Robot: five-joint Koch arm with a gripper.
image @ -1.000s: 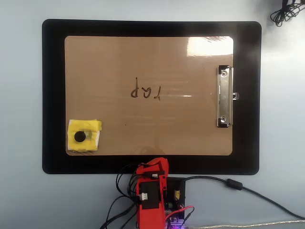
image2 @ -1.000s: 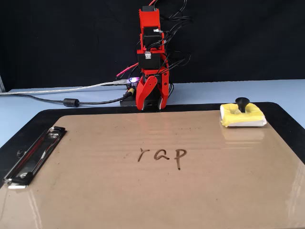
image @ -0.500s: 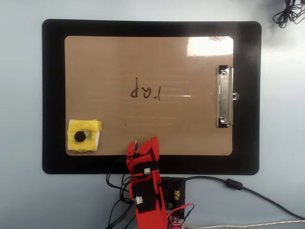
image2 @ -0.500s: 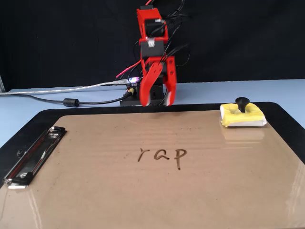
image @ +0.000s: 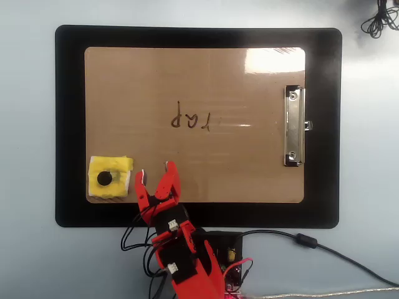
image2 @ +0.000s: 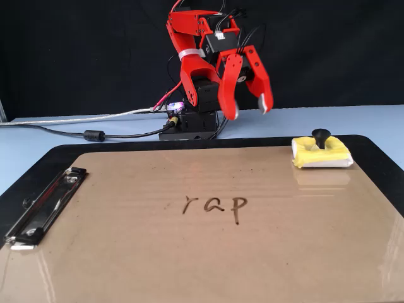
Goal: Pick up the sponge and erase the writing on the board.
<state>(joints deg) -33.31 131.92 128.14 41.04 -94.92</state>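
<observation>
The yellow sponge [image: 110,177] with its black knob rests on the tan board [image: 237,162] at the lower-left corner in the overhead view; the fixed view puts the sponge [image2: 320,153] at the board's [image2: 126,252] far right. Dark writing [image: 191,118] reading "rap" [image2: 214,204] sits mid-board. My red gripper [image: 154,172] hovers open and empty above the board's near edge, just right of the sponge overhead. In the fixed view the gripper [image2: 249,113] hangs well above the surface, left of the sponge.
A black mat [image: 68,124] lies under the board. The silver clip [image: 293,126] is at the board's right end overhead. The arm's base with cables [image2: 95,134] stands behind the mat. A coiled cable [image: 380,15] lies at the top right corner.
The gripper has lifted from beside the arm's base, swung out over the board's edge toward the sponge, and opened wider. Sponge and writing are unchanged.
</observation>
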